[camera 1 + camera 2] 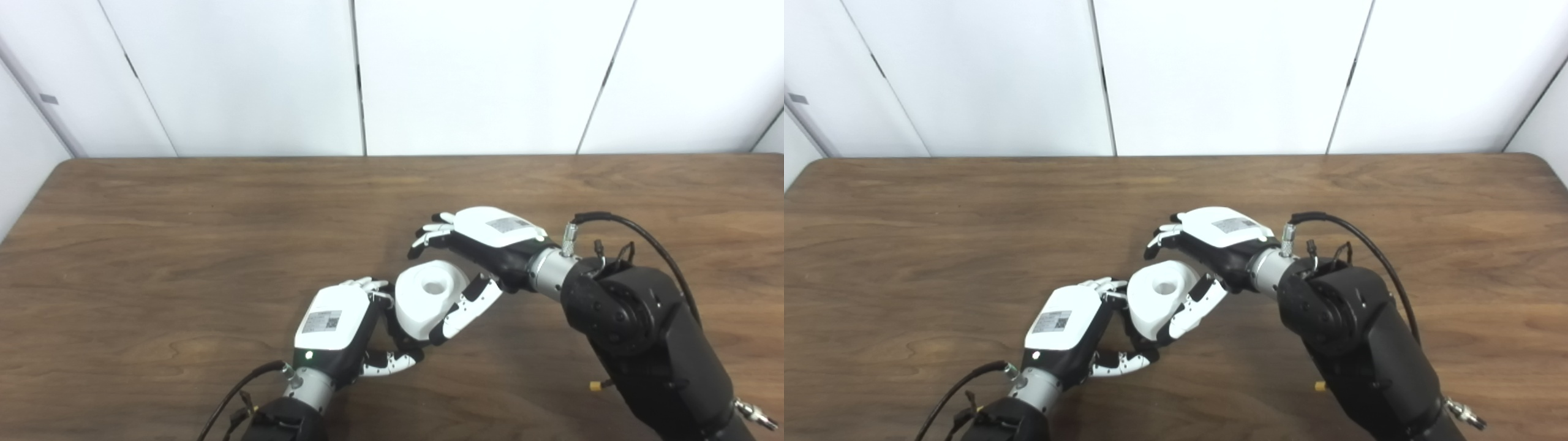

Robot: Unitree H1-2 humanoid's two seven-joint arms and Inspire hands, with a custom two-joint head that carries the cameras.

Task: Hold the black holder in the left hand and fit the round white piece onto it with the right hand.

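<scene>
1. Round white piece (427, 299) sits low in the middle of the scene, between the two robot hands and above the counter (184, 245); its flat face with a round hole in the centre is tilted up and a little toward the far side, so the axis through the hole runs steeply upward.
2. Only a sliver of the black holder (392, 327) shows, dark, under and to the left of the white piece – its shape and heading cannot be made out.
3. Left robot hand (337, 327) comes up from the bottom edge, fingers curled around the holder at the white piece's left side, thumb stretched out underneath; it is gripping the holder.
4. Right robot hand (484, 245) reaches in from the right, its thumb lying against the white piece's right flank while the fingers (432, 233) arch beyond the piece's far edge, spread and seemingly clear of it – a loose hold or none, I cannot tell which.
5. Dark wood-grain counter spreads to both sides and back.
6. Beyond its far edge stand plain white wall panels (478, 73) divided by thin dark seams.
</scene>
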